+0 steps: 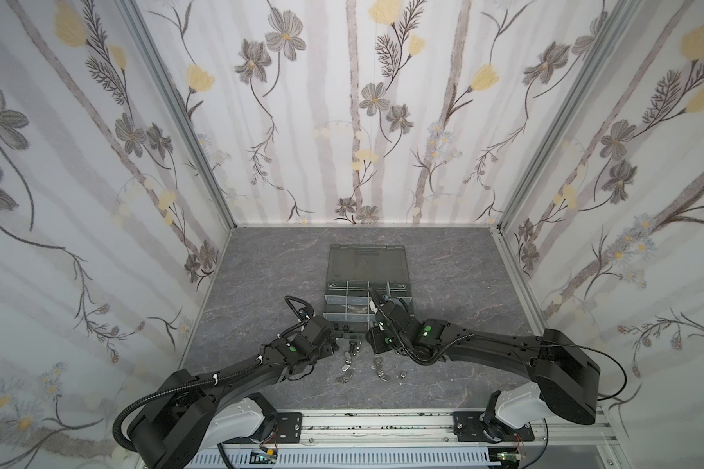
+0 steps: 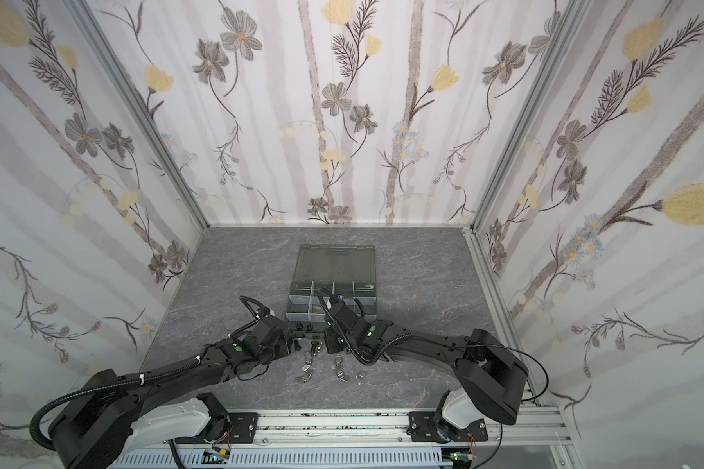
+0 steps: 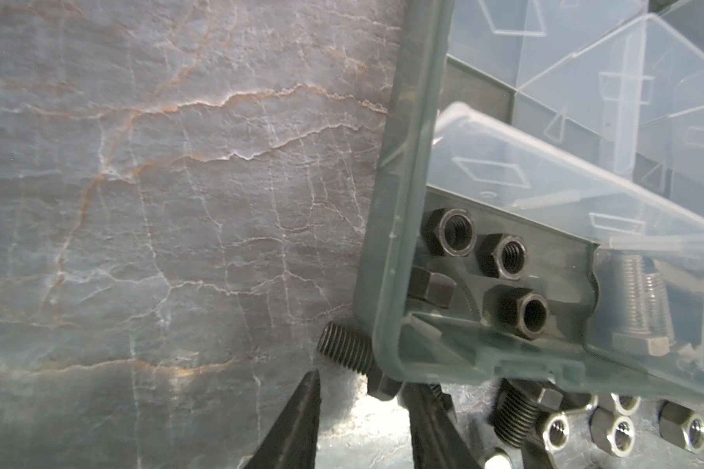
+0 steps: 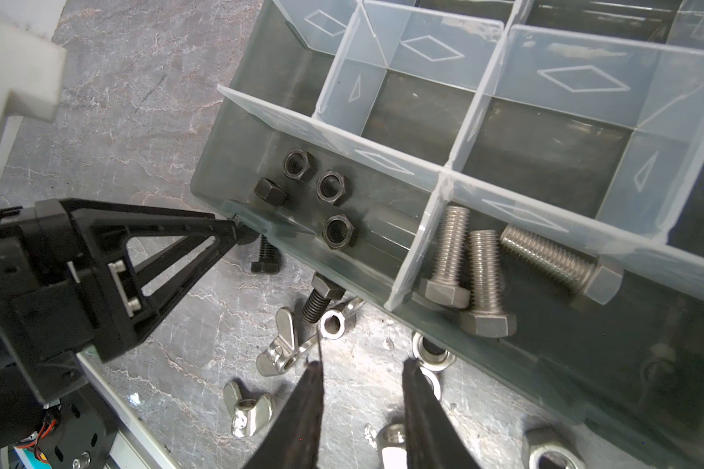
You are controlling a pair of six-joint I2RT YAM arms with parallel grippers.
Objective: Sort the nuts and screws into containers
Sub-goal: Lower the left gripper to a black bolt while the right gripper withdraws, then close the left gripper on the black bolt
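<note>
The dark grey organizer box [image 1: 327, 294] lies open mid-table in both top views, with its lid [image 2: 336, 264] folded back. In the right wrist view its front corner container [image 4: 383, 213] holds several black nuts [image 4: 331, 186]. The container beside it [image 4: 541, 302] holds three silver screws [image 4: 486, 276]. My left gripper [image 3: 364, 381] is open, low at that corner. A black screw [image 3: 344, 351] lies just past its tips, against the box. My right gripper [image 4: 362, 363] stands open over bare table among loose silver nuts [image 4: 334, 323], with nothing between its fingers.
Loose hardware [image 1: 362, 361] lies in front of the box between the two arms. It includes wing nuts [image 4: 246, 410], a second black screw [image 4: 320, 298] and more silver nuts [image 4: 553, 450]. Patterned walls close three sides. An aluminium rail [image 1: 383, 422] runs along the front.
</note>
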